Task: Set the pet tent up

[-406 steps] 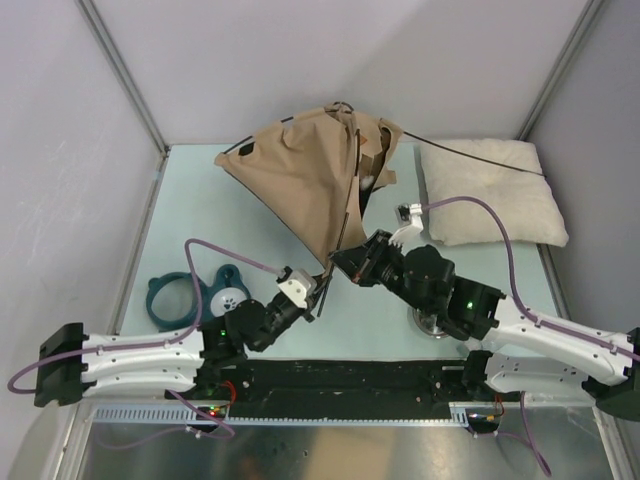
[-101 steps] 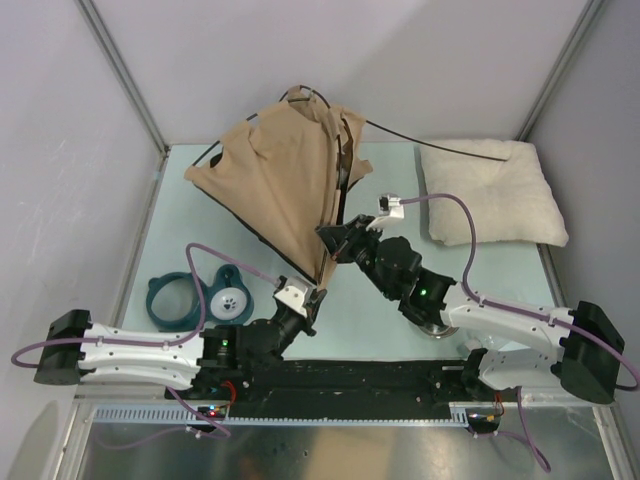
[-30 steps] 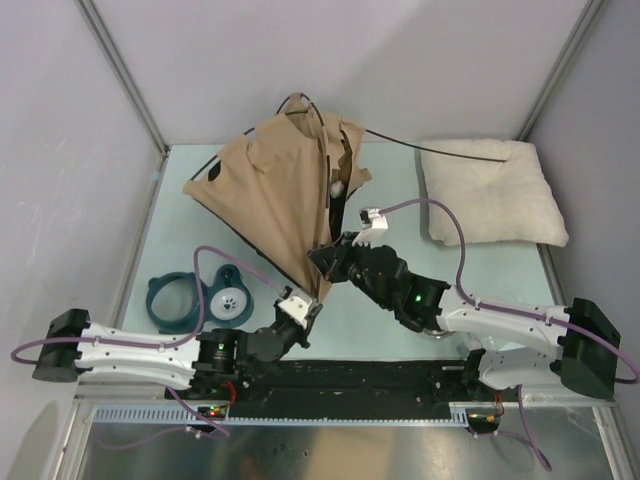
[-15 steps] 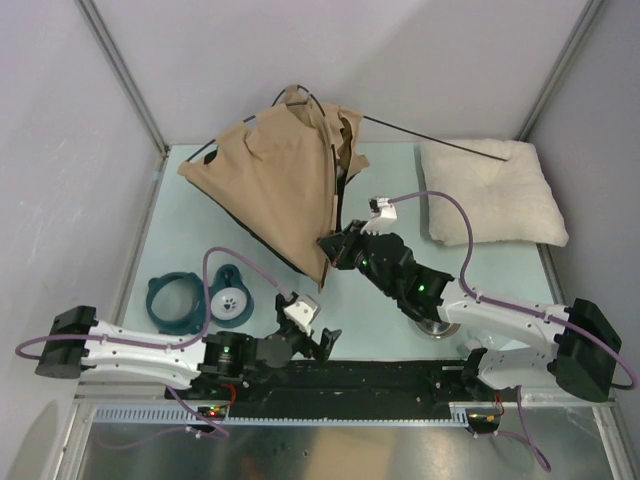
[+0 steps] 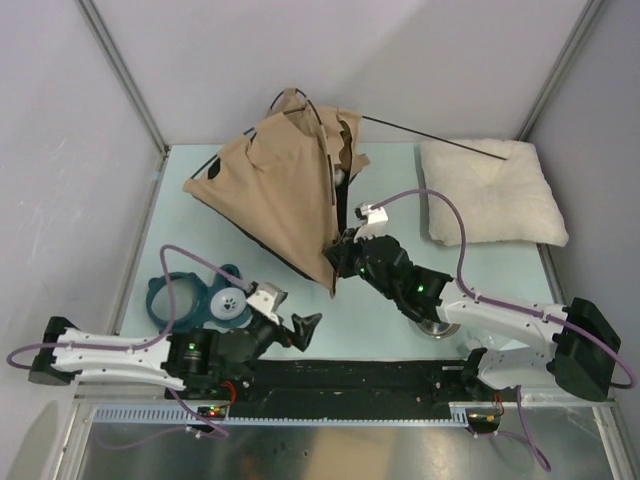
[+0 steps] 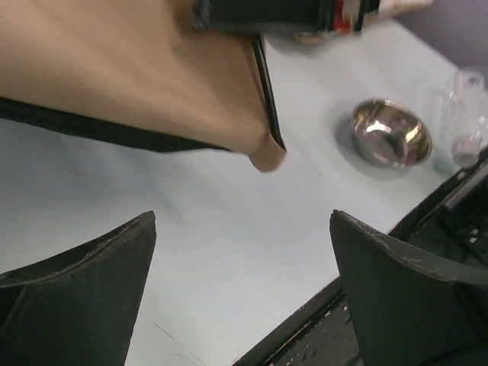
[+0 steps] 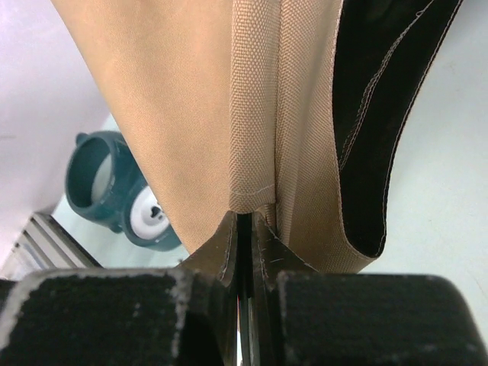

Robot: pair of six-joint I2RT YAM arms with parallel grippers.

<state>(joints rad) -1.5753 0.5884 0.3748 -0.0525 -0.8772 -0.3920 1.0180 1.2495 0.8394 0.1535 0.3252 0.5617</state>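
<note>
We are seeing the left gripper (image 5: 306, 330) letting go: a second ago it was pinched on the near corner of the pet tent (image 5: 280, 190), and now it is pulling back toward the near-left of the table (image 5: 180, 250) with nothing in it. We are judging that the left arm has handed the corner over, so the right arm alone is carrying that edge while the setup is going on.

The left jaws are standing wide apart, and through the wrist view we are looking between them at bare table, the tent's tan corner tip (image 6: 263, 152) hanging free beyond them and a steel bowl (image 6: 391, 133) farther off. The right gripper (image 7: 244, 229) is staying clamped together on the black pole where it comes out of the tan sleeve just above that corner. The tent is sitting half raised at the far middle of the table, one thin black pole (image 5: 440, 137) sticking out toward the cream pillow (image 5: 490, 190).
</note>
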